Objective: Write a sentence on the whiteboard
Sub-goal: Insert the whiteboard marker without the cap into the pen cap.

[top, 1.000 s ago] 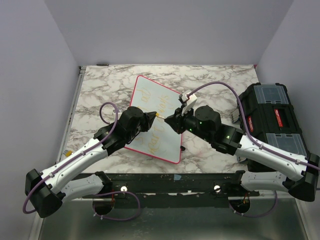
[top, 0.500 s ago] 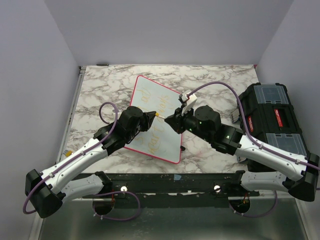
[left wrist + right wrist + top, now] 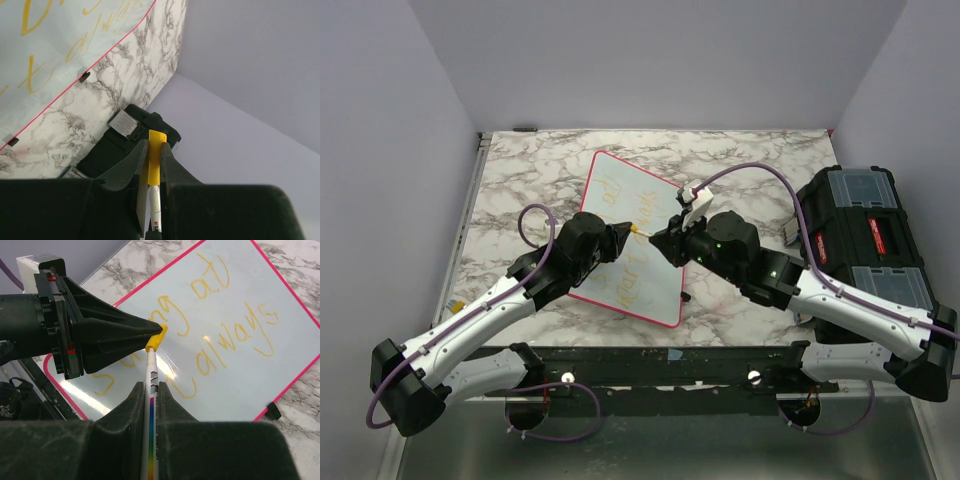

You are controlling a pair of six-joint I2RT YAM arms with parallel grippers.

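Left end effector (image 3: 152, 145): closed on yellow cap (image 3: 154, 165).
Right end effector (image 3: 150, 387): closed on marker (image 3: 151, 440).
Risk: skew may drop marker, smearing sentence (image 3: 235, 340).

whiteboard (image 3: 616, 178) midtable, toolbox (image 3: 862, 236) hemming right (apparently), left passable

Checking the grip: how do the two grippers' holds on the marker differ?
The left gripper pinches the marker at its yellow cap; the right gripper clamps its white barrel. The left gripper points rightward, the right gripper leftward. Both are shut on it above the whiteboard.
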